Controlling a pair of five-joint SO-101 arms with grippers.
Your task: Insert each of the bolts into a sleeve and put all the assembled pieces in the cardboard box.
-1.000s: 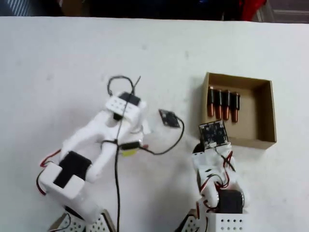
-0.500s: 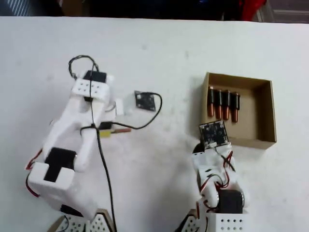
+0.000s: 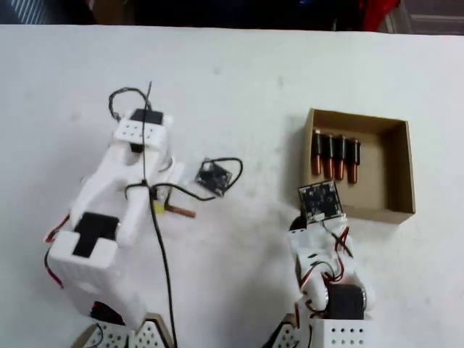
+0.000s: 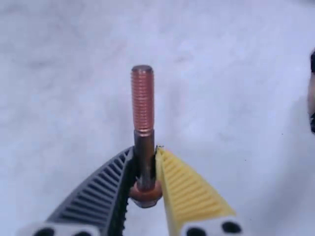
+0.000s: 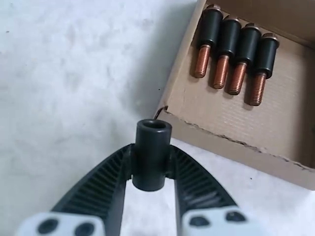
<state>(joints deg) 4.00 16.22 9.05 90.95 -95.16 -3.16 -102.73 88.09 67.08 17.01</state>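
My left gripper (image 4: 144, 160) is shut on a copper bolt (image 4: 142, 110), gripped near its head with the threaded end pointing away. In the high view that bolt (image 3: 179, 211) sticks out to the right from the left arm, low over the table. My right gripper (image 5: 150, 164) is shut on a black sleeve (image 5: 151, 153), bore facing outward, just in front of the cardboard box (image 5: 231, 137). The box (image 3: 401, 167) stands at the right and holds several assembled pieces (image 3: 334, 155) side by side, seen too as black sleeves with copper threads (image 5: 235, 51).
The left arm's black cable loops over the table to a small dark board (image 3: 213, 176) between the arms. A similar board (image 3: 320, 200) sits on the right arm beside the box's near wall. White tabletop (image 3: 239, 80) stretches behind both arms.
The left arm swung left across the table, away from the box, carrying the bolt, then shifted slightly back right and down. The right arm stayed still with the sleeve.
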